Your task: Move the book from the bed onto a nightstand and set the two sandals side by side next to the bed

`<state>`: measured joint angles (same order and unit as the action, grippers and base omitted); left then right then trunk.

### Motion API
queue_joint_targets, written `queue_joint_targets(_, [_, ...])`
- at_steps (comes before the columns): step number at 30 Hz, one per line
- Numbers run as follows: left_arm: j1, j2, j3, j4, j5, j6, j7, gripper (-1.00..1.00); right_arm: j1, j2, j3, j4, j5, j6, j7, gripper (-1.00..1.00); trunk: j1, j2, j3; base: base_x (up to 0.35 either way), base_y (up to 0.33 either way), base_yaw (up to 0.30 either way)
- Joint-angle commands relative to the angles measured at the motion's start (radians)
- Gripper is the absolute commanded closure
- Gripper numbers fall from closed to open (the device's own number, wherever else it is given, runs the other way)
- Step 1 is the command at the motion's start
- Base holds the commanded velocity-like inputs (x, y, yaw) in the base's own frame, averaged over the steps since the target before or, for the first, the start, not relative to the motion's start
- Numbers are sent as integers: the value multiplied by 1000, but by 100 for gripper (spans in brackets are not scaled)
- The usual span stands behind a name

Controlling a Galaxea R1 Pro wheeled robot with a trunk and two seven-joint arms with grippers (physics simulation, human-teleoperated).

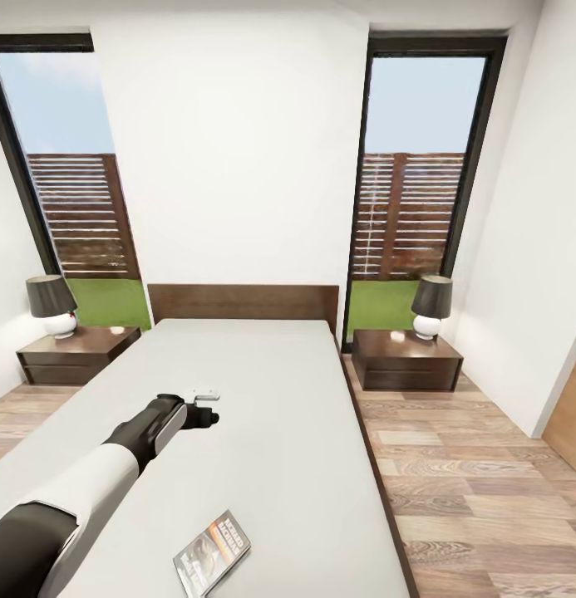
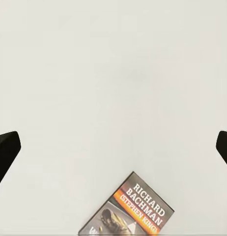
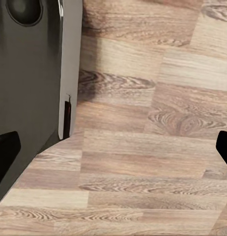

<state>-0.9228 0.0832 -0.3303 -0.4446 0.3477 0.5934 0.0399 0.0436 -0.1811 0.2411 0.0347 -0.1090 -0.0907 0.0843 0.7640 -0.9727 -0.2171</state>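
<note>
Head view: bedroom with white walls, plank floor [image 1: 454, 465], two tall black-framed windows [image 1: 420, 166] giving onto a slatted fence and grass.

Bed [image 1: 263, 399] runs down the middle, dark headboard [image 1: 242, 303] against the far wall, plain grey mattress. A nightstand stands on each side of the headboard: left nightstand [image 1: 76, 353] and right nightstand [image 1: 404, 359]. Each carries a lamp with a dark shade and white base: left lamp [image 1: 53, 303], right lamp [image 1: 430, 307].

Book [image 1: 211, 552] lies flat on the mattress at the near end, turned at an angle to the bed's edges, well apart from both nightstands. Cover shows an orange band, a dark picture and white lettering; the left wrist view reads "RICHARD BACHMAN" on it [image 2: 130, 209].

Left arm reaches out over the mattress. Left pincer [image 1: 206, 418] hangs above the bed's middle, beyond the book and not touching it. In the left wrist view its dark fingertips [image 2: 5, 150] stand wide apart at the picture's two sides, nothing between them: spread wide.

Right wrist view: right pincer [image 3: 113, 152] over bare plank floor [image 3: 143, 147], fingertips [image 3: 6, 147] also far apart, holding nothing. A dark grey and white body panel [image 3: 30, 73] of the robot is close beside it.
</note>
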Motion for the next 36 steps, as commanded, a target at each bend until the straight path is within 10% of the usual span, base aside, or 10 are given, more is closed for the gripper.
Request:
queue_joint_targets(1, [-1, 1, -7, -2, 8, 4, 4, -100, -1, 0, 7, 2, -11, -6, 5, -100, 4, -8, -4, 0, 0, 0])
queue_joint_targets(36, [-1, 1, -7, -1, 9, 76, 0, -100, 1, 7, 7, 2, -12, -5, 5, -100, 138, -253, -114, 0, 0, 0])
